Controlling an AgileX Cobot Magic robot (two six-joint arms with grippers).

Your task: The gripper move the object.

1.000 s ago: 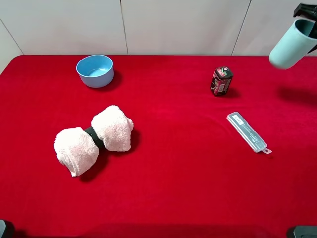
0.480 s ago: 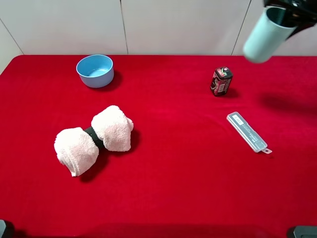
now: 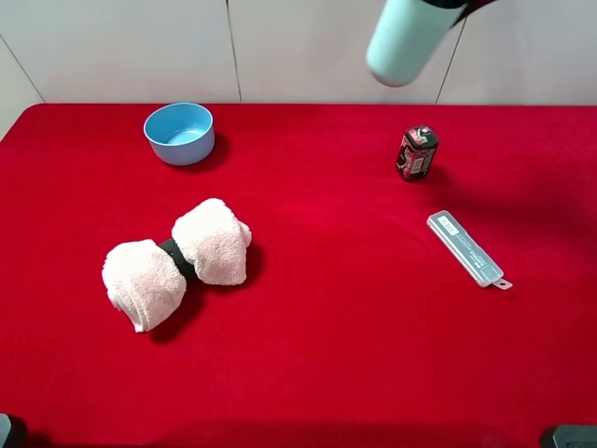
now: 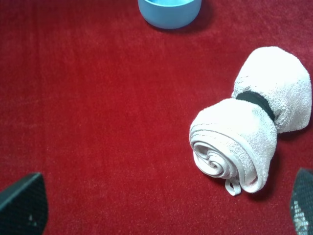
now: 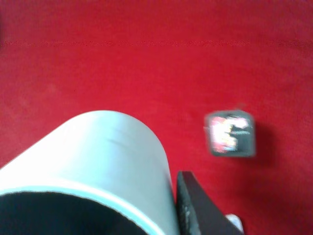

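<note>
The pale teal-green tumbler [image 3: 403,42] hangs tilted in the air above the table's far edge, right of centre. My right gripper [image 3: 457,4] is shut on its upper end and is mostly cut off by the top of the exterior view. In the right wrist view the tumbler [image 5: 98,166] fills the near corner, with one dark finger [image 5: 195,210] pressed against its side. My left gripper [image 4: 161,203] is open and empty, hovering above the red cloth near the rolled towel.
A light-blue bowl [image 3: 179,133] stands at the back left. A rolled pink-white towel with a black band [image 3: 175,261] lies left of centre. A small red can [image 3: 417,153] and a clear flat plastic case [image 3: 468,248] lie on the right.
My right gripper has carried the tumbler leftward and upward, from the far right edge to above the table's back edge. The left arm and the other things have not moved.
</note>
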